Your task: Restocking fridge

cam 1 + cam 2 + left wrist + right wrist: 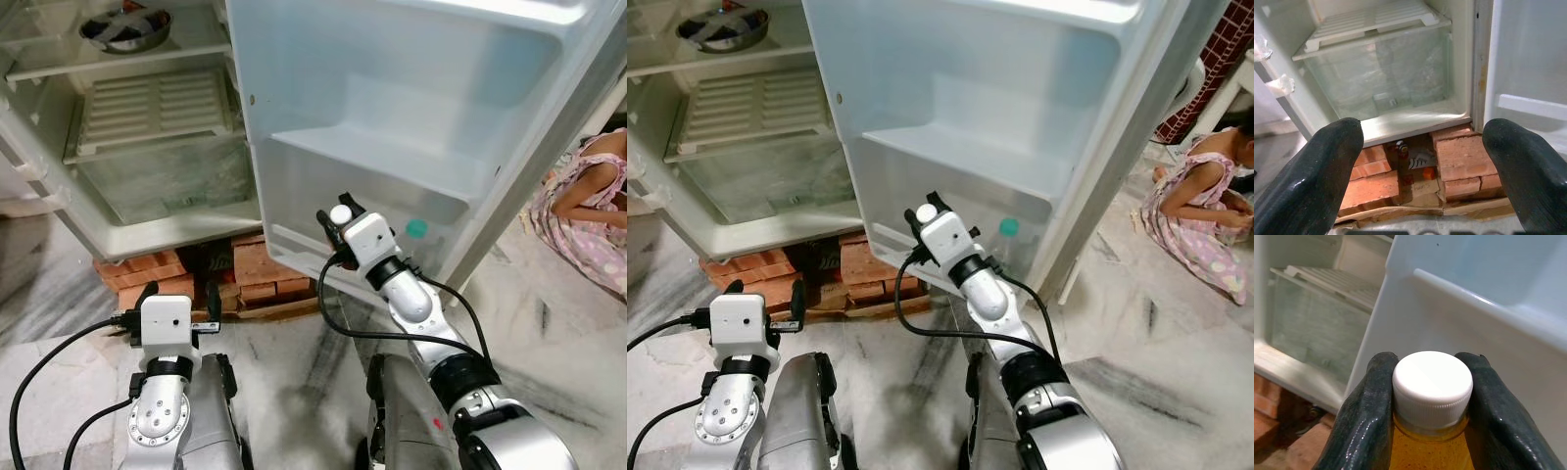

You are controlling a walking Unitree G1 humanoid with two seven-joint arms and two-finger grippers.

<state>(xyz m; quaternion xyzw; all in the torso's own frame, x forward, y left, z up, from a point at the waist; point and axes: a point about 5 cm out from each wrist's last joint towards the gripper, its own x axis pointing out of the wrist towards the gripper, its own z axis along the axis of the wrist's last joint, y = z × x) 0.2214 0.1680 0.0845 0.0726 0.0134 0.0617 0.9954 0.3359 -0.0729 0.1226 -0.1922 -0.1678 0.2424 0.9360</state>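
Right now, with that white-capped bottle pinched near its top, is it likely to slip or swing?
The bottle looks full of amber liquid, so probably heavy. The right gripper has its fingers beside the ribbed cap, so it might swing or slip.

The white fridge with its door swung wide open [411, 127] is standing raised on stacked red bricks [263, 266]. Its cabinet is showing a white slatted shelf [157, 106] over a clear crisper drawer [162, 181], with a round steel bowl [125, 29] sitting on the glass shelf above. The door's inner face is carrying moulded white racks; a bottle with a teal cap [417, 229] is standing in the lowest rack. A bottle of amber liquid with a white ribbed screw cap [1432, 382] is being held upright by the neck, just in front of that lowest door rack.
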